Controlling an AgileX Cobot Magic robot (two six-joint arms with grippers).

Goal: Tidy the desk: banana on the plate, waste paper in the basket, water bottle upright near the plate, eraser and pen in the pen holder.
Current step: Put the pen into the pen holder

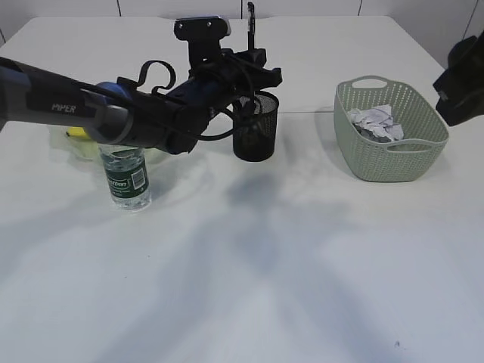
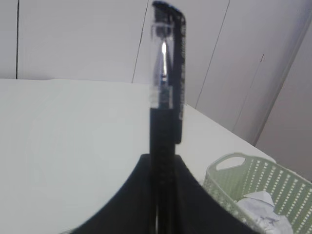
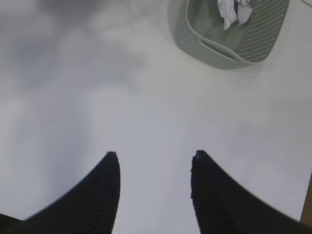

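**Pen: handling over the holder**

While the left gripper [image 2: 158, 195] clamps the pen [image 2: 165, 83] low on its barrel, cap up, above the holder [image 1: 255, 125] near the desk's [image 1: 242, 265] far edge, treat it as light, stiff, slick. Right gripper [image 3: 153, 170] spread, empty

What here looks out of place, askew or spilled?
Nothing stands out. The bottle stands upright, the paper lies in the basket, and the left gripper holds the pen upright above the holder.
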